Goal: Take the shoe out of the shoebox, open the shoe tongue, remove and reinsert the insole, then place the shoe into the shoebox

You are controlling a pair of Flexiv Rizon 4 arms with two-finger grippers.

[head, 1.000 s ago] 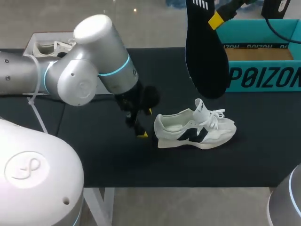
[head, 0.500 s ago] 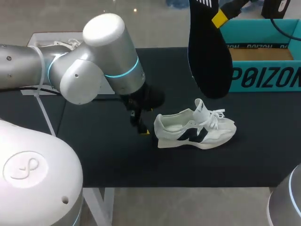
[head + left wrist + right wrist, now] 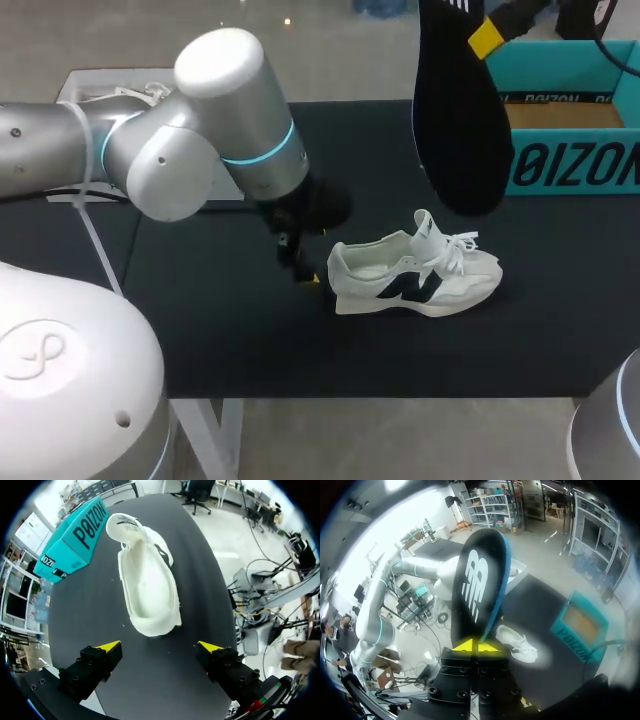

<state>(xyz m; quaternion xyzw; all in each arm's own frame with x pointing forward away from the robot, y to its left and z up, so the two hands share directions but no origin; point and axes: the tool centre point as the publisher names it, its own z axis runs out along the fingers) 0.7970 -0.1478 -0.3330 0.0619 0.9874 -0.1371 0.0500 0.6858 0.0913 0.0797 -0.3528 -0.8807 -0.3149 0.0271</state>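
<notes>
The shoe point(image 3: 415, 275) lies out of the shoebox point(image 3: 575, 165) at the middle of the table point(image 3: 250, 340), tongue point(image 3: 427, 232) raised, its insole point(image 3: 460, 130) removed and pinched aloft by the right tool point(image 3: 487, 38), left tool point(image 3: 159, 646) spread behind the heel point(image 3: 337, 272); outstanding, by judgement: reinsertion, then reboxing at the far right corner

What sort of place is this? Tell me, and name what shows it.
Probably a robot test bench, not a shop: a black table, a shoe lying out of its teal shoebox, and the right tool holding the insole above the table.
</notes>
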